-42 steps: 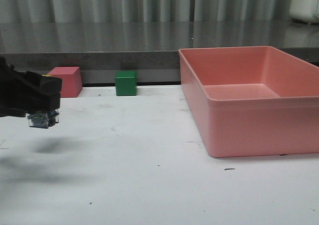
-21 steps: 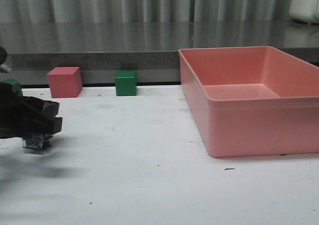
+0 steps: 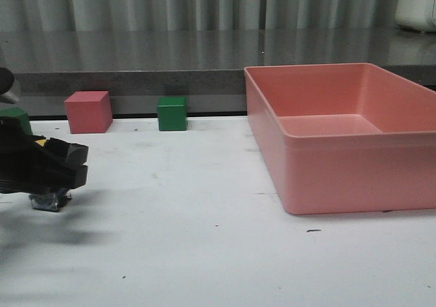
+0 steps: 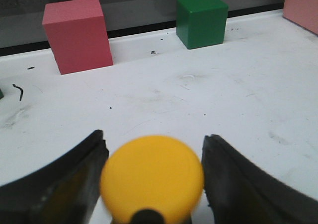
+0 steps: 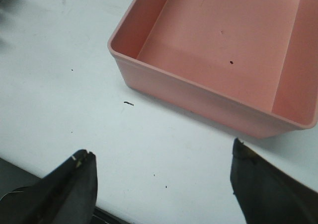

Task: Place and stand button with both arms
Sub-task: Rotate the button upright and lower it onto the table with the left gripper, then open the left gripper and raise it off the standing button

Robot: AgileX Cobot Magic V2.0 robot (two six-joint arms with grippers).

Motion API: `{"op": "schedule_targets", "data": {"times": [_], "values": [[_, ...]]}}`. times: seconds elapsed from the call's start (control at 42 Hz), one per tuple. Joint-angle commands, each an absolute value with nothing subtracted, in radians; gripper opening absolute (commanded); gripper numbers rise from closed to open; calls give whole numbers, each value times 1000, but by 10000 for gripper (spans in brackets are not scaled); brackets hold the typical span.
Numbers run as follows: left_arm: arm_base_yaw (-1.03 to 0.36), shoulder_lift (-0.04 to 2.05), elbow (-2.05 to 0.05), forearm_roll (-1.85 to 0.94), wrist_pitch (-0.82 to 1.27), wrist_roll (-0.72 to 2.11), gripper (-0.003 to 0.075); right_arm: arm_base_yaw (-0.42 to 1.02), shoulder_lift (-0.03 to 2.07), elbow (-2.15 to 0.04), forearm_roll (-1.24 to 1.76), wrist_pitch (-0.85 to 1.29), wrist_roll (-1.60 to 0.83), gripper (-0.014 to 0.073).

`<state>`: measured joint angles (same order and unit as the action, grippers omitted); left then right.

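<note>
- Left black glossy two-finger gripper [image 3: 51, 178] sat low at the 9 o'clock edge of the front view, its fingers [image 4: 64, 184] opening around the small push button with yellow mushroom cap [image 4: 152, 175]; the button's dark blocky base [image 3: 49, 200] showed beneath them, at or just above the table.
- Right dark gripper [image 5: 161, 184] hung over the near table edge, jaws spread wide with nothing between them.
- Behind the left gripper, toward 12 o'clock, stood a pink cube [image 3: 88, 111] against the back ledge, and a green cube [image 3: 172, 113] just to its 3 o'clock; a second green cube [image 3: 15, 118] peeked out at 9 o'clock, partly hidden by the arm.
- At 3 o'clock lay a large pink plastic rectangular bin [image 3: 340, 178], well apart from the button; nothing stood between them.
- Compared with a second earlier, the left gripper had come down, so the pink cube was fully uncovered and the button's base had dropped from clear air to table level.
- Underneath was a white scuffed tabletop [image 3: 204, 239] with small dark specks, backed by a grey stone-like ledge [image 3: 136, 62] and pale pleated curtains [image 3: 204, 4].
</note>
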<state>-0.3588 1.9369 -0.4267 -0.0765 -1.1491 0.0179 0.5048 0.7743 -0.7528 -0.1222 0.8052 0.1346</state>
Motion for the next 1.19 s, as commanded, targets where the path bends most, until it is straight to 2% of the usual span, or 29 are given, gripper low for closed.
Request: {"op": "schedule_targets", "data": {"times": [0.0, 0.262, 0.571, 0.69, 0.952, 1.166], "values": [[-357, 1906, -431, -79, -1366, 15, 505, 498, 768, -779, -130, 759, 131, 574], [-357, 1875, -412, -79, -1366, 15, 517, 498, 768, -779, -130, 759, 131, 574], [-357, 1696, -355, -90, -1362, 15, 517, 498, 768, -779, -130, 759, 131, 574], [-357, 1608, -355, -88, -1283, 15, 515, 498, 768, -779, -130, 759, 131, 574], [-357, 1346, -394, -75, -881, 15, 515, 498, 768, -779, -130, 759, 131, 574], [-357, 1160, -589, -26, -212, 15, 515, 498, 768, -779, -130, 759, 131, 574]]}}
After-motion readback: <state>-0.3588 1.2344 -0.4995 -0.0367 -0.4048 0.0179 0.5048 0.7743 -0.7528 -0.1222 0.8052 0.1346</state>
